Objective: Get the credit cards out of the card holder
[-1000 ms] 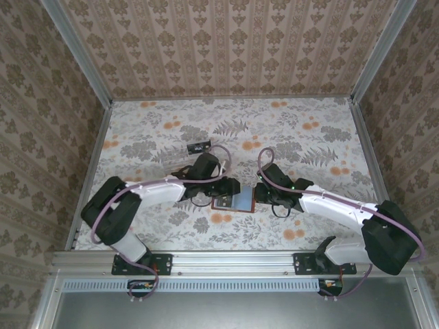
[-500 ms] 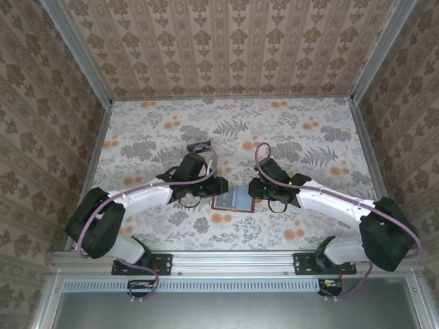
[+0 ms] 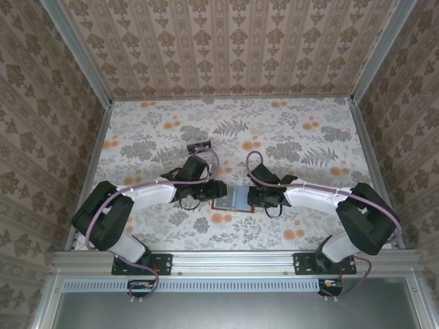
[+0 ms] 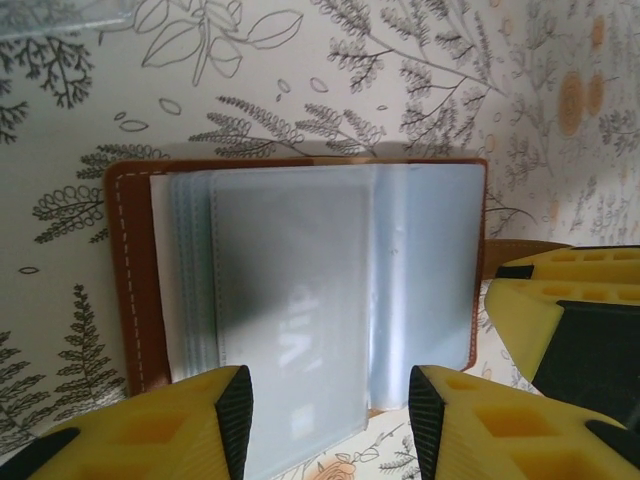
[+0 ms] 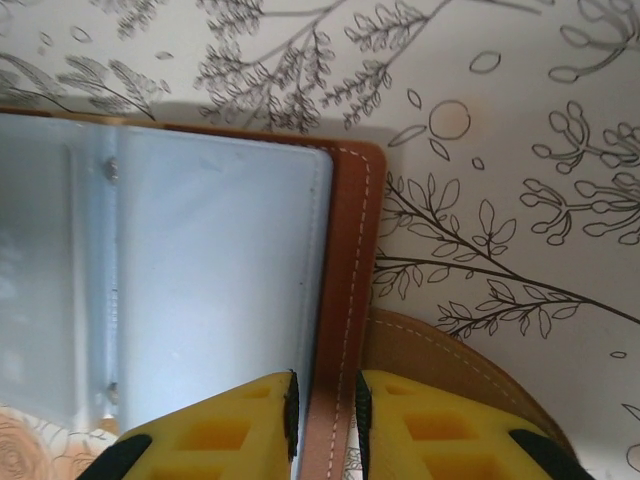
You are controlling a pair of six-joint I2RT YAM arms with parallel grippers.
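The card holder (image 3: 235,199) lies open on the flowered table, brown leather outside and blue-grey plastic sleeves inside (image 4: 300,270). Faint pale lettering shows through the front sleeve; I cannot make out the credit cards themselves. My left gripper (image 4: 330,425) is open at the holder's near edge, and the front sleeve lies loose between its yellow fingers (image 4: 180,430). My right gripper (image 5: 325,420) is partly open over the stitched leather edge of the card holder (image 5: 345,280), on its right side. In the top view the two grippers (image 3: 217,189) (image 3: 254,197) flank the holder.
A tan leather flap (image 5: 450,370) sticks out under the holder by my right fingers. A small dark rectangular piece (image 3: 197,146) lies on the table behind the left gripper. The right gripper's yellow finger (image 4: 570,320) sits close to the holder's right edge. Walls enclose the table.
My right gripper has slid left onto the holder's right edge and its arm has folded in. My left gripper has backed slightly left and its jaws stand wider.
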